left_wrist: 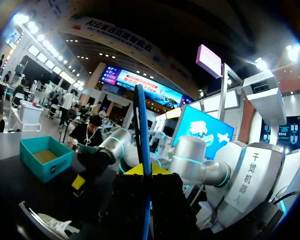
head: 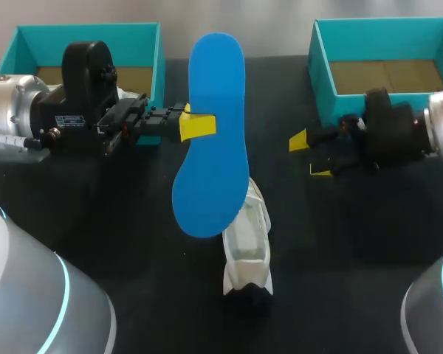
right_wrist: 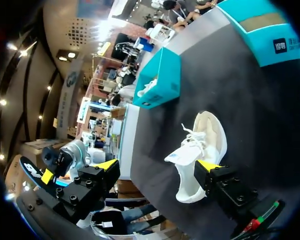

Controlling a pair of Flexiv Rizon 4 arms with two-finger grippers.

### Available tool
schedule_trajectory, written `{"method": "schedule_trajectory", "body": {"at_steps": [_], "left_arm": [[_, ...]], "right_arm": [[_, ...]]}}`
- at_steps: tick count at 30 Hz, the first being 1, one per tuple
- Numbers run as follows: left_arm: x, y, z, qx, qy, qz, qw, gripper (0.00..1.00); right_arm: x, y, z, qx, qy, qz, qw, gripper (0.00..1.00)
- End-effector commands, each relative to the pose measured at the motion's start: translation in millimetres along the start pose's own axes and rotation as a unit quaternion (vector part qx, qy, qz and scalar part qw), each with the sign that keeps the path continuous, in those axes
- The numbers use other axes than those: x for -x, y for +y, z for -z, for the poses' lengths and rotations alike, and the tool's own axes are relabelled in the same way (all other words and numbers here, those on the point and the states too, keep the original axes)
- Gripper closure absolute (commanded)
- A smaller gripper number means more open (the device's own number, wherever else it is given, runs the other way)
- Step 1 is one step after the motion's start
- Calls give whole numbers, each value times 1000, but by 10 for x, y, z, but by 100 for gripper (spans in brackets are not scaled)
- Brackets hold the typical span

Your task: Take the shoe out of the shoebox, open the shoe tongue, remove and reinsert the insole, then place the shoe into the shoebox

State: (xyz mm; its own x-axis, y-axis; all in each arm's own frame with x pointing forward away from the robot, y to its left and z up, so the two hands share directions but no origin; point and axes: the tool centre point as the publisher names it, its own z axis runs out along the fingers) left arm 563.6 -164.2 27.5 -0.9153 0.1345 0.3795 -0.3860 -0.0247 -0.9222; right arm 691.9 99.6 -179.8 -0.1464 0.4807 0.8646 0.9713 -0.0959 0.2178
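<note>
Left gripper clamps the blue insole at mid-length, with its long axis running up and down. The white shoe lies flat on the table. Right gripper is released and empty.

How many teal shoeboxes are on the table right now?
2. The left shoebox stands at the far left of the table, the right shoebox at its far right. No others show.

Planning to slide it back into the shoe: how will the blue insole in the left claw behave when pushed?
The blue insole stands upright from a pinch by the left claw at one edge without drooping, so it's probably light and springy rather than limp. Edge-on it looks thin, so pushed into the white shoe it may buckle.
</note>
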Motion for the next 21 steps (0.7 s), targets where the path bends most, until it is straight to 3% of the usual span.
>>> {"method": "schedule_trajectory", "body": {"at_steps": [1, 5, 11, 16, 21], "left_arm": [[5, -2, -11, 0, 0, 0, 1000, 100], [5, -2, -11, 0, 0, 0, 1000, 100], [5, -2, -11, 0, 0, 0, 1000, 100], [5, -2, -11, 0, 0, 0, 1000, 100], [159, -16, 29, -6, -17, -106, 994, 100]], "right_arm": [[46, 27, -65, 3, 77, -16, 997, 0], [-93, 156, -40, 10, 142, -1, 990, 0], [-323, 221, -37, -3, 179, 5, 984, 0], [-456, 269, -48, -17, 178, -1, 984, 0], [-615, 302, -55, -36, 180, -8, 983, 0]]}}
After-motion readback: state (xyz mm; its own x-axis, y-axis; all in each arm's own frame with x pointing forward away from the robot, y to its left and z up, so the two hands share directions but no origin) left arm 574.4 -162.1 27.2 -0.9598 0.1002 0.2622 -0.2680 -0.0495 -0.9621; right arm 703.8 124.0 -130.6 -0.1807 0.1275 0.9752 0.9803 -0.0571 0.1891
